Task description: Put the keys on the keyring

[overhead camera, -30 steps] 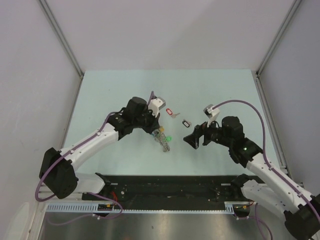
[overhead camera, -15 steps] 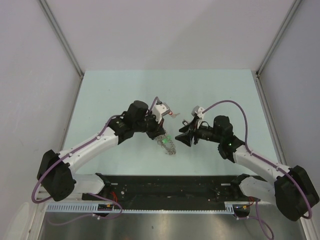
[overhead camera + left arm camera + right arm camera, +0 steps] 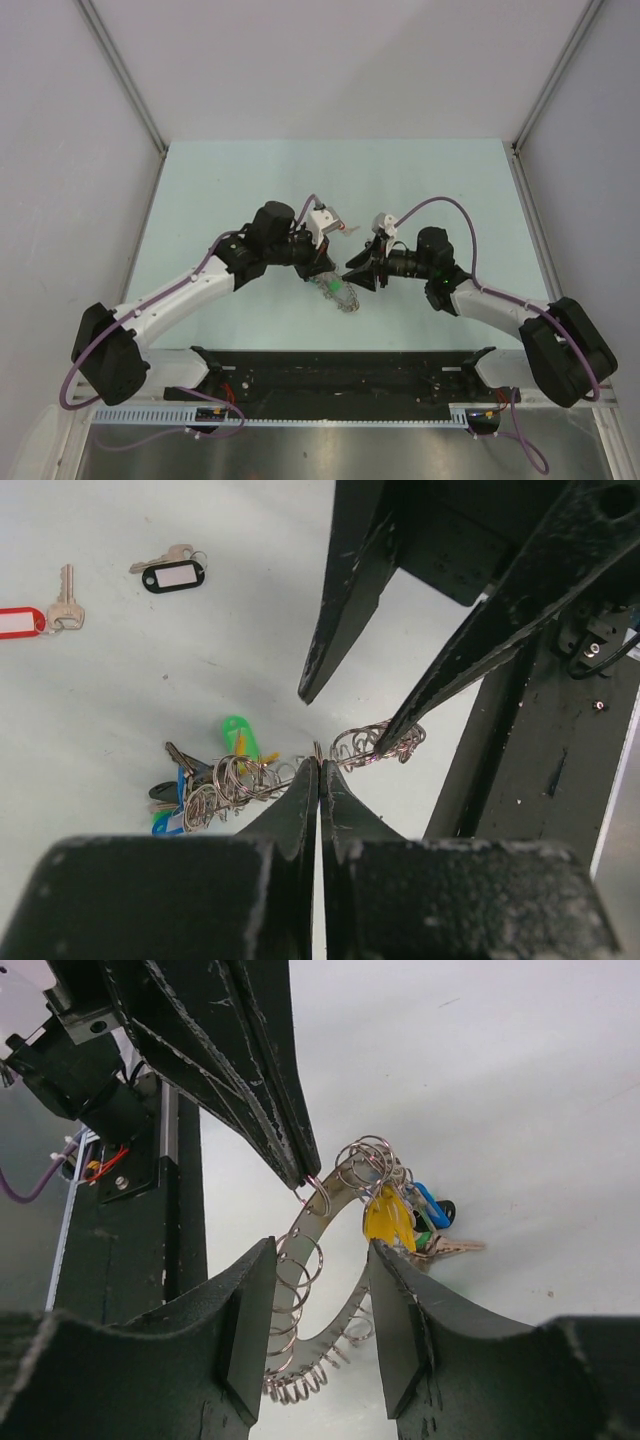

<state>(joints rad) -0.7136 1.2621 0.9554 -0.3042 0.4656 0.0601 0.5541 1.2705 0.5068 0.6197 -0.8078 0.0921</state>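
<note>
**Bringing my second set of jaws onto the keyring**

My left gripper (image 3: 319, 766) is pinching the keyring (image 3: 350, 752) with its jaws fully closed on the thin wire, holding it well above the table (image 3: 200, 190) near the middle. The green tag (image 3: 238, 735) and blue tag (image 3: 178, 783) are hanging in a bunch with their small loops off the far side of that pinch. My right gripper (image 3: 322, 1248) is straddling the same wire with its jaws about half apart. The hoop is running through the gap, and as far as I can tell nothing is clamped there yet.

To do this well, I judge that I should be landing the right jaws on bare wire just beside the left pinch, not on the bunched loops. I should be closing squarely and not tugging against the left grip, so the hoop doesn't twist away. The end of the wire needs to be left free for threading.

Two keys are lying loose on the table farther out: the red-tagged key (image 3: 22, 621) and the black-tagged key (image 3: 172, 576).

My left arm is reaching forward and inward, fingers angling down onto the ring. My right arm is stretching low across towards it, so the two grippers are meeting almost tip to tip.
</note>
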